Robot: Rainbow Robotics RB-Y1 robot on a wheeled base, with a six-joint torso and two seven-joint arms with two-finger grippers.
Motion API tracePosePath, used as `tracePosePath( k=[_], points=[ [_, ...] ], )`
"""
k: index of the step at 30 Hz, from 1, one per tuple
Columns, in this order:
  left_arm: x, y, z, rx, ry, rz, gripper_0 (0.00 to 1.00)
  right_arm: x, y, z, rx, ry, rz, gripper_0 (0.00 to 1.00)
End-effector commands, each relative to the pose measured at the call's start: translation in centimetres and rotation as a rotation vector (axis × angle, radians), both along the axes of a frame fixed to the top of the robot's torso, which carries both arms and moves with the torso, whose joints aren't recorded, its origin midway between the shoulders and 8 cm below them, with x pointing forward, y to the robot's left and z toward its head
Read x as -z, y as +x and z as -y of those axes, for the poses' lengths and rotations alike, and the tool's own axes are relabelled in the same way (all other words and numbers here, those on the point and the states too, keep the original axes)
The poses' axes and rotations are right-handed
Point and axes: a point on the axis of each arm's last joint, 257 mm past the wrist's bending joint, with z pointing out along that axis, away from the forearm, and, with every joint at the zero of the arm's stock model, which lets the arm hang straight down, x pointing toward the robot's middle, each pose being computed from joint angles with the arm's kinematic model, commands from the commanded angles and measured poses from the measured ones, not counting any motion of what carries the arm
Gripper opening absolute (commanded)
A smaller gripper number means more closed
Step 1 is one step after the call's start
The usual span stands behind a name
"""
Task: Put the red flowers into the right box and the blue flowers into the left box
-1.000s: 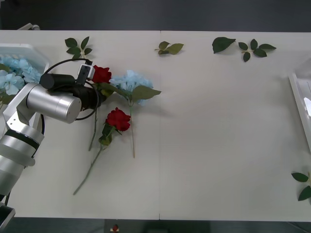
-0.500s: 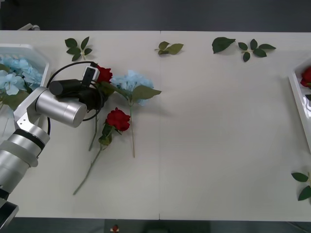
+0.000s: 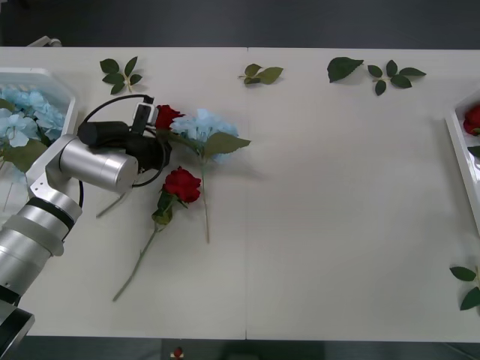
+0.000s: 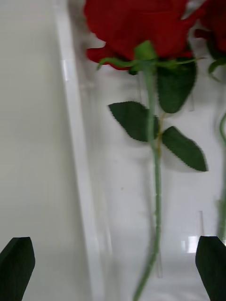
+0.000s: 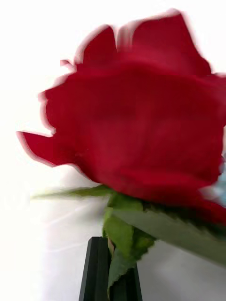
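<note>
Left wrist view puts a red rose [image 5: 136, 122] right above the left gripper [image 5: 110, 270], whose black fingers are pinched together on the stem just under the bloom, a leaf squeezed in with it. In the front view that held rose [image 3: 166, 116] sits just beside a blue flower [image 3: 201, 126] on the table [image 3: 337, 195], its stem trailing out below the arm, while a second rose [image 3: 182, 184] lies near, its stem running down toward the table's front edge. The grip looks thin and close to the head, so the long stem could swing or slip out during the carry, and its leaves may drag the blue flower along. The left box [image 3: 66, 86], holding blue blooms, is right next to the arm; a drop there would land the rose in the wrong place. The right box [image 3: 459, 146] is well apart across the table. The right gripper [image 4: 113, 268] hovers spread wide over that box, above a red rose [image 4: 136, 26] lying in it.
</note>
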Motion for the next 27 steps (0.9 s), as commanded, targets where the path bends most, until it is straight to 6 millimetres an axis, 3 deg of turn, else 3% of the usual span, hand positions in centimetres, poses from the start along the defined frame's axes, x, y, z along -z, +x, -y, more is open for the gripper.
tracePosePath(
  k=[1, 4, 9, 18, 22, 27],
  points=[
    [-1.8, -0.3, 0.1, 0.009, -0.042, -0.009, 0.0, -4.2, 0.4, -2.6, -0.037, 0.124, 0.035, 1.0],
    [-3.5, -1.5, 0.9, 0.041, -0.058, -0.044, 0.0, -5.3, 0.0, -6.1, -0.097, 0.235, 0.029, 1.0],
    [-7.0, -4.4, -0.5, 0.061, -0.088, -0.079, 0.0, -7.3, -0.9, -12.3, -0.231, 0.375, 0.033, 1.0],
    [-13.3, -9.9, -2.7, 0.09, -0.147, -0.093, 0.0, -10.0, -3.2, -19.0, -0.523, 0.44, 0.124, 1.0],
    [-16.3, -11.8, -0.8, 0.158, -0.259, -0.081, 0.0, -11.4, -4.8, -22.0, -0.681, 0.458, 0.167, 1.0],
    [-19.9, -12.8, 3.8, 0.28, -0.502, -0.051, 0.0, -13.0, -6.2, -25.4, -0.836, 0.509, 0.252, 1.0]
  ],
)
